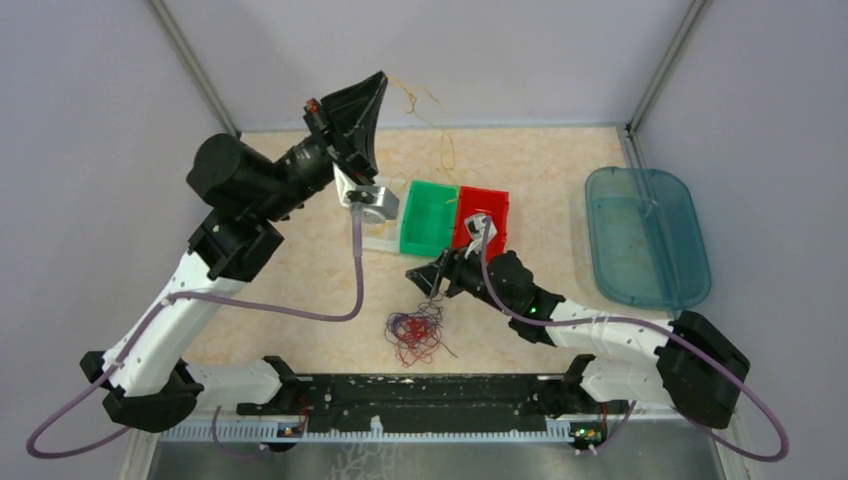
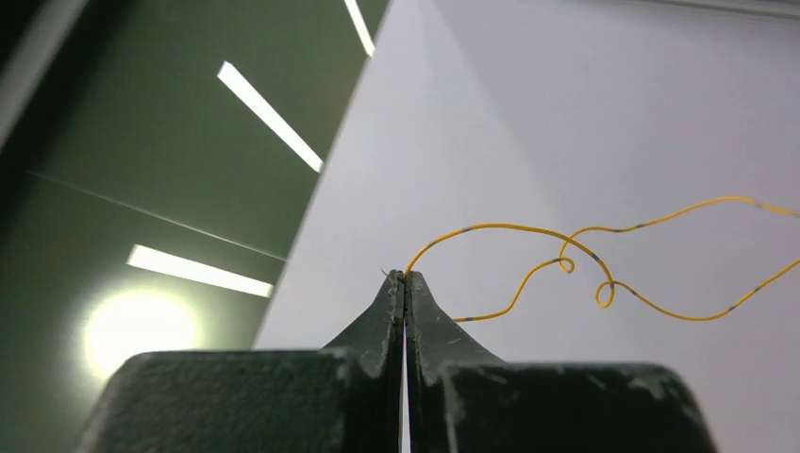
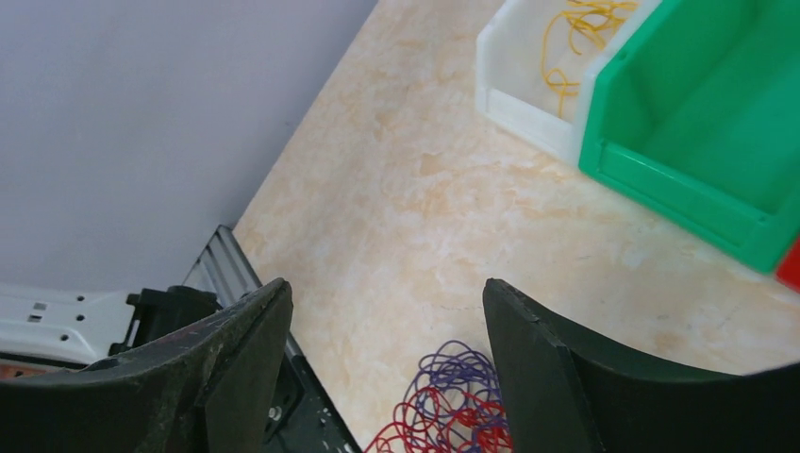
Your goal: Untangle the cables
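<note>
Left pincer [image 2: 404, 279]: matte black tapered jaws pressed together, clamped on the end of a thin yellow-orange wire [image 2: 528, 231] w/ faint grey bands. Wire curls into two small loops; its far end is cut off at the frame edge. Left arm reared high, well behind the glossy green plastic bin [image 1: 428, 218], wire dangling toward the table there.

Right pincer [image 3: 385, 293]: broad scuffed black jaws apart, nothing btwn them, over a loose tangle of thin red & purple wires [image 3: 451, 408] on the mottled beige tabletop [image 3: 425, 208] in front of the green bin; tangle cut off at bottom of wrist view. Right arm low, reaching fwd-left.

White plastic bin [image 3: 514, 75], left of green bin, holds a coiled yellow wire [image 3: 575, 28]; in top view mostly hidden under left wrist. Red plastic bin [image 1: 495, 200], right of green bin, partly covered by right wrist.
</note>
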`<control>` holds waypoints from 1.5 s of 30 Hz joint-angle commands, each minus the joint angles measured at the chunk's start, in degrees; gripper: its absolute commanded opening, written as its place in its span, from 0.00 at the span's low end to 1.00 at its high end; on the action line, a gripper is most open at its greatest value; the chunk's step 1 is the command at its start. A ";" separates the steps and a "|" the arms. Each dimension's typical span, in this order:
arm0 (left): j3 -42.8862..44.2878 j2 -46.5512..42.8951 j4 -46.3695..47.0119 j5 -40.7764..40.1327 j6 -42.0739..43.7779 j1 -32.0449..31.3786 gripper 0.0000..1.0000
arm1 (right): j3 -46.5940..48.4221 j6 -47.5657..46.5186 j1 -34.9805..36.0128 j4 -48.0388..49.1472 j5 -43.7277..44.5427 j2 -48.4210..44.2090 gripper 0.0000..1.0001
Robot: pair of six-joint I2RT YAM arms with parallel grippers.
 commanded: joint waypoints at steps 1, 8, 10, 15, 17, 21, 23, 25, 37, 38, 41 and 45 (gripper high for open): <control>-3.24 -1.20 -4.38 -11.06 -6.62 -0.18 0.00 | 2.98 -3.59 0.24 -7.05 5.55 -4.76 0.75; -8.17 -1.09 -7.82 -15.54 -15.12 2.47 0.00 | 3.73 -4.32 -0.91 -15.05 11.14 -9.03 0.75; -9.25 -1.04 -8.75 -14.33 -18.21 4.84 0.00 | 3.67 -4.09 -1.30 -16.33 11.88 -9.54 0.75; -12.21 0.94 -8.94 -10.02 -25.40 15.38 0.00 | 3.41 -3.28 -1.83 -18.01 12.87 -10.30 0.74; -13.44 2.21 -9.37 -9.20 -26.84 18.23 0.00 | 3.61 -3.17 -1.88 -18.81 13.42 -10.64 0.73; -18.36 2.69 -6.95 -7.30 -28.46 20.52 0.00 | 4.05 -3.18 -1.92 -20.25 14.10 -11.34 0.72; -20.21 3.34 -6.35 -6.72 -29.13 20.74 0.00 | 4.25 -3.27 -1.96 -20.73 14.16 -11.58 0.72; -21.77 4.12 -5.42 -6.77 -30.44 20.98 0.00 | 4.52 -3.35 -1.97 -21.34 14.27 -11.64 0.72; -27.45 10.41 -0.63 -7.18 -31.90 24.77 0.00 | 3.85 -3.16 -2.03 -23.29 15.38 -14.25 0.71; -27.64 10.74 0.01 -7.11 -31.96 24.94 0.00 | 3.83 -3.18 -2.00 -23.43 15.42 -14.37 0.71; -27.21 11.94 1.02 -7.24 -32.91 25.22 0.00 | 3.69 -3.19 -2.13 -23.47 15.44 -14.50 0.71; -26.70 13.32 1.53 -7.82 -32.89 25.57 0.00 | 3.37 -2.84 -2.23 -22.99 15.28 -14.40 0.71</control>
